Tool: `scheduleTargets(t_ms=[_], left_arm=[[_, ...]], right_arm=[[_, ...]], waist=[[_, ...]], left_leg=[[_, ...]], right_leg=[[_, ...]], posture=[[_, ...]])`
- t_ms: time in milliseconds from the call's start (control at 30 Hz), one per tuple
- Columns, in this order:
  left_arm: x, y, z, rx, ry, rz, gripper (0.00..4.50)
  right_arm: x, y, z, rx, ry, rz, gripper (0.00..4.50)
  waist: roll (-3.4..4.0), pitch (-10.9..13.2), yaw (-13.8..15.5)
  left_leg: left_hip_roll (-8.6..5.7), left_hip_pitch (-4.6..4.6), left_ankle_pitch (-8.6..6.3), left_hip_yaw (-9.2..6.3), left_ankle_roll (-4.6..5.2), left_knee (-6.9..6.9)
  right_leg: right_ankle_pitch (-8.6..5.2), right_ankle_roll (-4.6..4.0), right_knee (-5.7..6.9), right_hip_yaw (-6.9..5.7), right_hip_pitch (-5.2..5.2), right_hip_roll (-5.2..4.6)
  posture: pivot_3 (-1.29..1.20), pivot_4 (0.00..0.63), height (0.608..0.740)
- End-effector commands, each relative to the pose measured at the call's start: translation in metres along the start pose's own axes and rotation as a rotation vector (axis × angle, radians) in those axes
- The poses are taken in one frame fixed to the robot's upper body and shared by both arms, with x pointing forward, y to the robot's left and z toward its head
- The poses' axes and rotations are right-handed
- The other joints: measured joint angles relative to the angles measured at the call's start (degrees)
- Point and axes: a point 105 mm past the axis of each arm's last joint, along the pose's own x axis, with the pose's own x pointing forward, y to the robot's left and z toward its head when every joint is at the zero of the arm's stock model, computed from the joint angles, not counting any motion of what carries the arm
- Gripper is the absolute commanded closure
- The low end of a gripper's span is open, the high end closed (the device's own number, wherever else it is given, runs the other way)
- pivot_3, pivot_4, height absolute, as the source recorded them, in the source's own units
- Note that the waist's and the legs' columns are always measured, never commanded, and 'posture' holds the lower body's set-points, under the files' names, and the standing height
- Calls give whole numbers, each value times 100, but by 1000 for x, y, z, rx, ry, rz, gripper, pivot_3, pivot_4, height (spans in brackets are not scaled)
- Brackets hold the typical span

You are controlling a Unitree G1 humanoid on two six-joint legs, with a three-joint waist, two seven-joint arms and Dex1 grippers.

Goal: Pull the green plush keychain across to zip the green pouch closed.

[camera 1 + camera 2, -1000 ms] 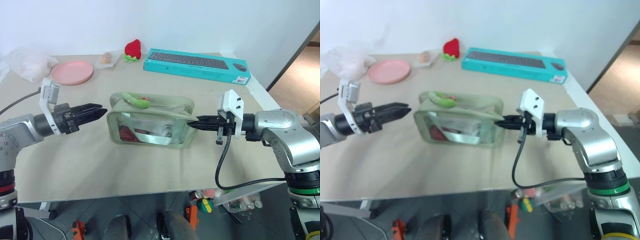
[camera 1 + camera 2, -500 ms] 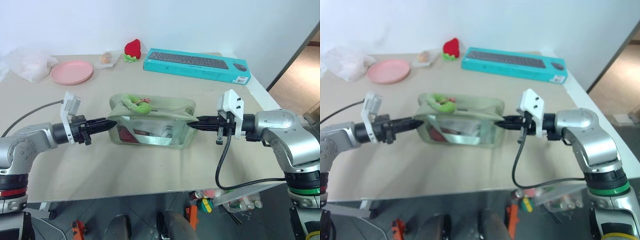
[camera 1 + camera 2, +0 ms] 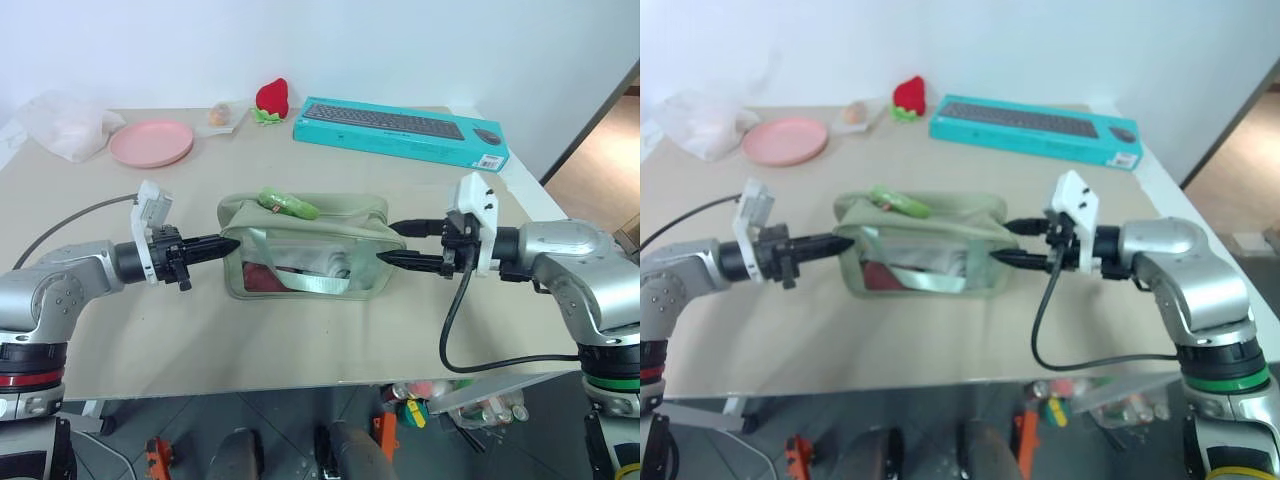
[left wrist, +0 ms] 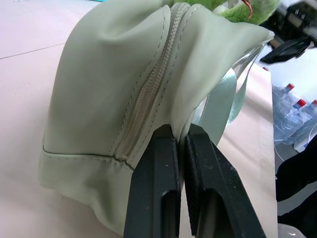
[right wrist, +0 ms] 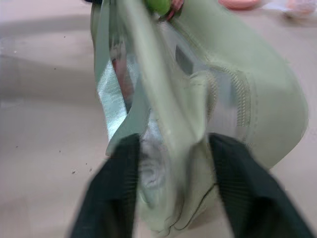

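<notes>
Pouch (image 3: pixel 305 248): my left gripper (image 3: pixel 232 243) pinches its left end, right gripper (image 3: pixel 392 243) released; next, grab keychain (image 3: pixel 288 203) low.

Your robot's arms are rounded silver-grey shells with black bands at the joints; the left arm (image 3: pixel 55 295) has a red ring lower down, the right arm (image 3: pixel 575 265) a green one. A white angular camera bracket (image 3: pixel 473 203) with dark screw holes sits on each wrist. A black cable loops beneath the right wrist, a grey one trails off the left. The fingers (image 4: pixel 153 193) are black, tapered, matte
</notes>
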Motion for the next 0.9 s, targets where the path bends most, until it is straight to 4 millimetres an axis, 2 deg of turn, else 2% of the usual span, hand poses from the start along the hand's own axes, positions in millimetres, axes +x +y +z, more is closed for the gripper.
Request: scheduleTargets(t_ms=[33,100,167,200,267,400,500,600,733,900], left_arm=[[3,-4,9,51,-15,-19,4500],[4,-4,8,47,-16,-23,4500],[4,-5,7,46,-14,-27,4500],[4,-5,6,47,-13,-28,4500],[5,-5,6,47,-14,-29,4500],[6,-5,5,43,-17,-31,4500],[9,-7,2,41,-19,-37,4500],[11,-8,0,42,-21,-39,4500],[10,-9,1,38,-37,-36,4500],[7,-10,1,36,-46,-21,4500]], right_arm=[[-21,-5,53,-60,-188,-31,1868],[-18,-7,73,-77,-270,-32,1868],[-6,-5,85,-105,-294,-11,1868],[-1,-4,86,-111,-289,-5,1868],[24,1,76,-153,-200,27,1868],[54,3,64,-215,-109,59,1868],[75,5,74,-260,-126,96,1868],[84,9,80,-282,-142,130,1868],[95,10,73,-299,-106,162,1868],[87,-1,77,-289,-129,128,1868]], waist=[[0,0,20],[0,0,20],[0,0,20],[0,0,22],[0,0,24],[0,0,41],[2,1,38],[0,0,46],[0,-1,55],[0,-1,50]], left_leg=[[-2,0,0,0,0,0],[-4,1,0,-2,0,0],[-4,5,0,0,1,0],[-4,5,0,-3,1,0],[-1,5,0,-5,1,0],[2,-5,-1,-4,2,0],[-3,-14,-3,2,6,8],[-2,-21,-4,-3,9,8],[-6,-27,-7,-11,14,9],[-5,-27,-8,-11,17,11]], right_leg=[[0,1,0,0,0,1],[0,1,-2,-1,3,1],[1,0,-2,0,3,6],[1,-1,-2,-2,4,7],[1,-1,-1,-5,4,8],[-1,1,-2,-5,0,2],[1,9,-2,1,-6,2],[1,11,-4,-4,-8,2],[-5,13,-6,-17,-6,-4],[-4,14,-6,-13,-6,-9]], posture=[[0,150,740],[0,150,740],[0,150,740],[0,150,740],[0,150,740],[0,150,740],[0,150,740],[0,150,740],[0,150,740],[0,150,740]])
